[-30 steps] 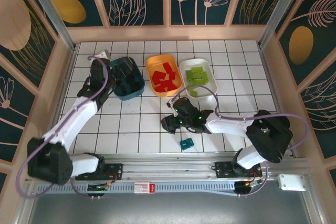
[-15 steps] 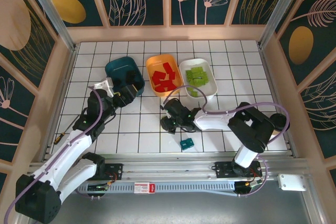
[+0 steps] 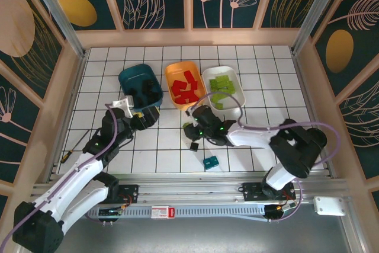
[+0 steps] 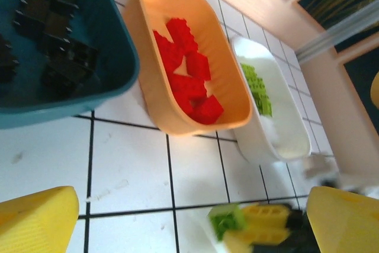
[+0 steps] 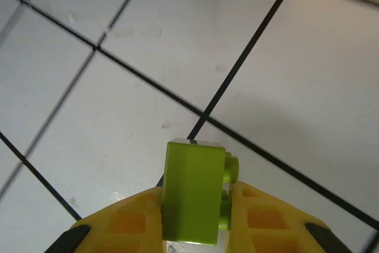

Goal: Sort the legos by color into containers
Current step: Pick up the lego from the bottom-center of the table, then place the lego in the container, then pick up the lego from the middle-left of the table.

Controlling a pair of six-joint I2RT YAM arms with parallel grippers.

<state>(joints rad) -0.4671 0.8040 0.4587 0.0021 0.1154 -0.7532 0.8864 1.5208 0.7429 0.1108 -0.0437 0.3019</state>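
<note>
Lifted off the tiles since half a second ago, the right gripper (image 5: pixel 196 205) is clenched on a lime brick (image 5: pixel 190 176), which stands on end between the yellow pads. Its move uncovers a black brick (image 3: pixel 193 145) lying loose on the table (image 3: pixel 284 96) just below it. A teal brick (image 3: pixel 209 162) sits nearer the arm bases.

The white tub (image 3: pixel 231 70), where the other lime bricks lie, is close by, up and to the gripper's right. I judge the pick done and the carry to that tub the next step.

The left gripper (image 3: pixel 148 119) has pulled back from the teal tub (image 3: pixel 125 75), where it was a second ago. It now hangs released over bare tiles, fingers wide apart. Black bricks lie in that tub and red ones in the orange tub (image 3: pixel 170 72). With the lime brick dropped, only the two loose bricks would seem to remain.
</note>
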